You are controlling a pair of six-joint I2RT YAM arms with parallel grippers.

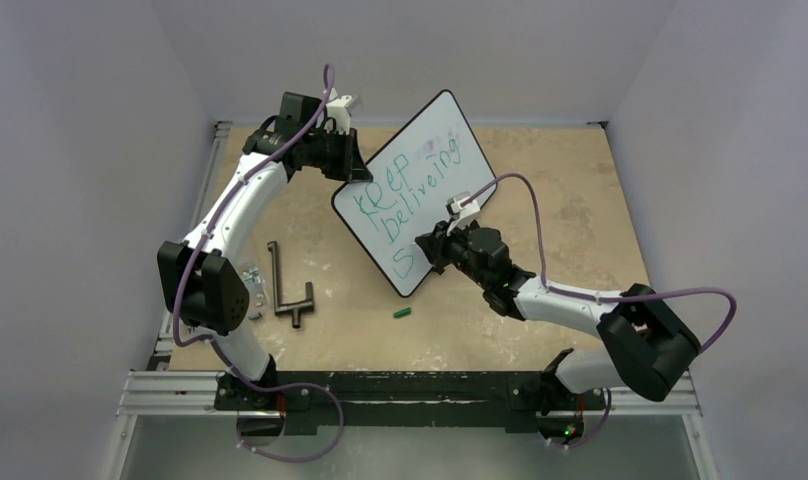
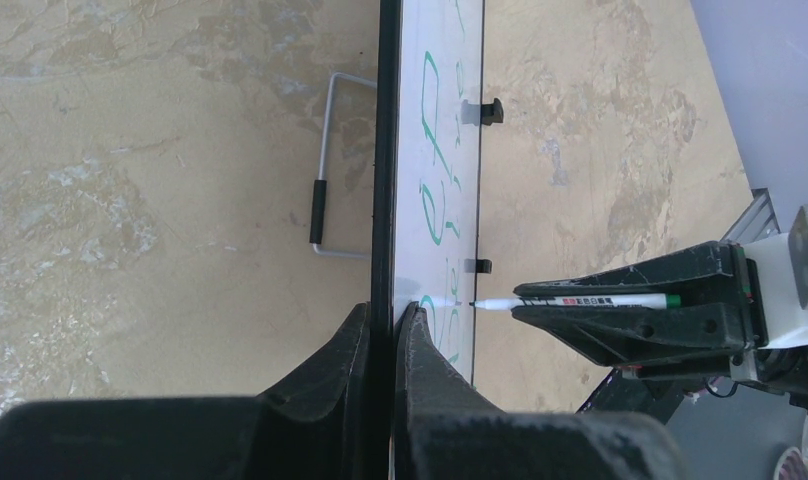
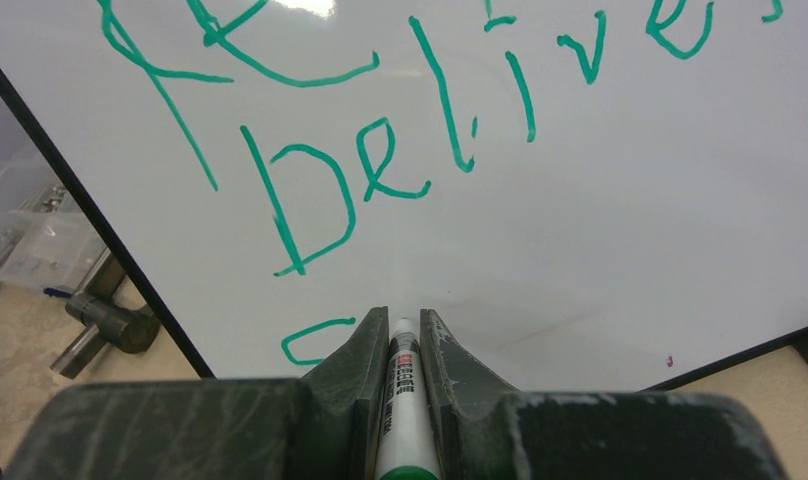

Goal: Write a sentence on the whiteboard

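The whiteboard (image 1: 425, 165) stands tilted on the table, and my left gripper (image 1: 353, 163) is shut on its upper left edge. The left wrist view shows the whiteboard (image 2: 435, 150) edge-on, its black frame pinched in my left gripper (image 2: 385, 315). The sentence (image 1: 420, 175) in green reads "Keep" and "Deliveing", with a started third line (image 3: 315, 340) below. My right gripper (image 1: 432, 245) is shut on a white marker (image 3: 402, 385) with a green end. The marker's tip (image 2: 477, 304) is at the board face, just right of the started letter.
A green marker cap (image 1: 402, 313) lies on the table below the board. A black T-shaped metal tool (image 1: 288, 290) and a small clear parts box (image 1: 253, 285) sit by the left arm. A wire stand (image 2: 325, 170) sticks out behind the board.
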